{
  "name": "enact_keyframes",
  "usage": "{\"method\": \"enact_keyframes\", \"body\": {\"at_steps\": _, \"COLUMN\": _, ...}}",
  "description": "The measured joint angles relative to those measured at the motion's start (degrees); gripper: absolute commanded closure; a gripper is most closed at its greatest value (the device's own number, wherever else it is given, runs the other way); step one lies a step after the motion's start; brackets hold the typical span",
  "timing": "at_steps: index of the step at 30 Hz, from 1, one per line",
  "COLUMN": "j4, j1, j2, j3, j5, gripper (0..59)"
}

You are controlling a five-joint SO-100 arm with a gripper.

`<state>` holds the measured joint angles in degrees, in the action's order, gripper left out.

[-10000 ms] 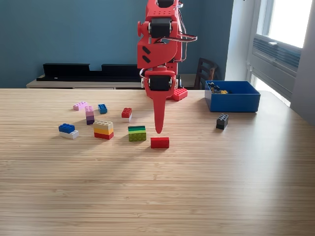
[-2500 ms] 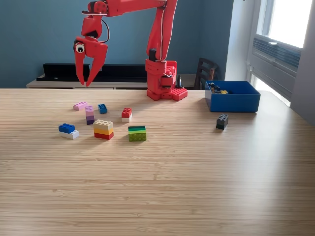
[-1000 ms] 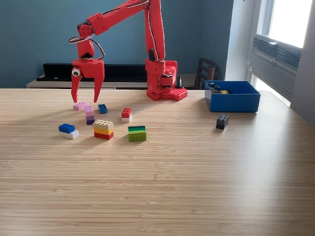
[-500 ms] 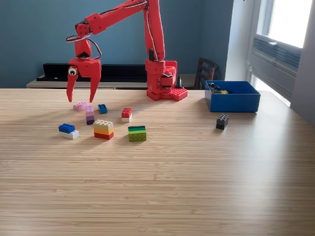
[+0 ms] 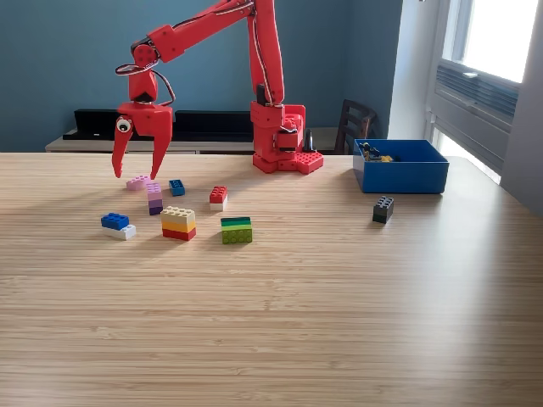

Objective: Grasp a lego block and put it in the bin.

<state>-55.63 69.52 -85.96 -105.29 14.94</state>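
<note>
1. Teal walls and a bright window on the exterior view's right frame the scene; we see a pale wood-grain surface point(image 5: 339, 297) carrying everything, with the red arm's base at its far edge.
2. We find our hand point(image 5: 136, 175) hanging above the far left of the surface, fingers pointing down and spread apart, with nothing between them.
3. Just below it lies a pink lego block point(image 5: 137, 181), with a pink and purple stack point(image 5: 154, 199) and a small blue block point(image 5: 176, 187) close on its right.
4. Nearer to the camera sit a blue and white block point(image 5: 117, 225), a tan, yellow and red stack point(image 5: 178, 224), a green stack point(image 5: 236, 230) and a red and white block point(image 5: 218, 197).
5. Off to the right, a dark grey block point(image 5: 383, 209) lies just in front of the bin point(image 5: 402, 175), the blue box at the far right, which already holds some pieces.
6. We judge the step to be the approach for a grasp, with the pink block the likely target.
7. Next we would need to lower straight down so the fingers straddle that block without nudging its neighbours, then close, lift, and swing right across the surface to the bin.
</note>
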Motion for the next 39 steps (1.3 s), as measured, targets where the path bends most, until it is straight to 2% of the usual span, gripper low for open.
{"method": "enact_keyframes", "body": {"at_steps": 7, "j4": 0.00, "j1": 0.00, "j2": 0.00, "j3": 0.00, "j5": 1.23, "gripper": 39.1}}
{"method": "enact_keyframes", "body": {"at_steps": 25, "j4": -0.09, "j1": 0.00, "j2": 0.00, "j3": 0.35, "j5": 2.20, "gripper": 33.5}}
{"method": "enact_keyframes", "body": {"at_steps": 31, "j4": -5.19, "j1": 0.00, "j2": 5.27, "j3": 4.83, "j5": 1.67, "gripper": 32.9}}
{"method": "enact_keyframes", "body": {"at_steps": 39, "j4": -10.63, "j1": 0.53, "j2": 13.27, "j3": 13.97, "j5": 1.41, "gripper": 41.6}}
